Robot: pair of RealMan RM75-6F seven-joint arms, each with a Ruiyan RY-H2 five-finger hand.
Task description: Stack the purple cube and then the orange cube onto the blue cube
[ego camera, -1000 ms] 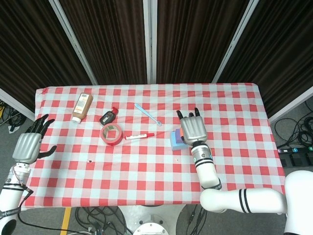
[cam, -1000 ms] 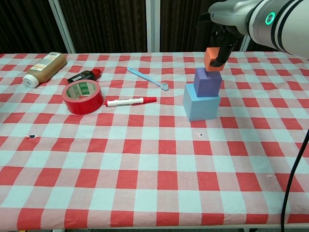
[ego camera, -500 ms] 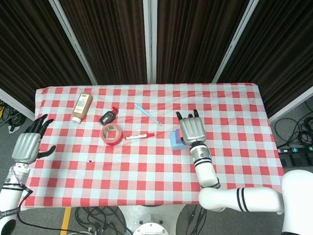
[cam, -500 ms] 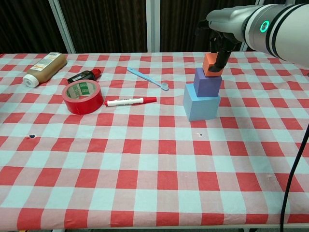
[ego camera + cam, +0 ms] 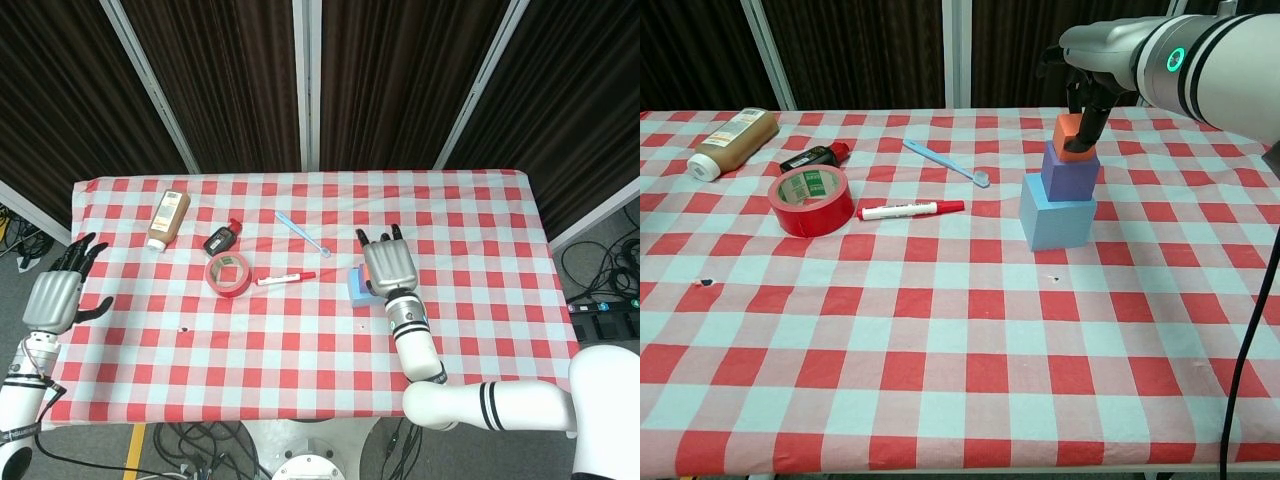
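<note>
Atop the purple cube (image 5: 1069, 172), right hand (image 5: 1085, 95) holds orange cube (image 5: 1070, 137).

My table (image 5: 940, 400) wears red-checked cloth; on it lie 1 bottle (image 5: 732, 141), glue stick (image 5: 815, 156), tape roll (image 5: 813, 200), marker (image 5: 910, 210), toothbrush (image 5: 946, 161) and blue cube (image 5: 1057, 212).

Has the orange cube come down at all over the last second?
Yes. In the chest view the orange cube, held by the right hand, has dropped toward the purple cube and shifted slightly left; it now sits on or just above it.
</note>
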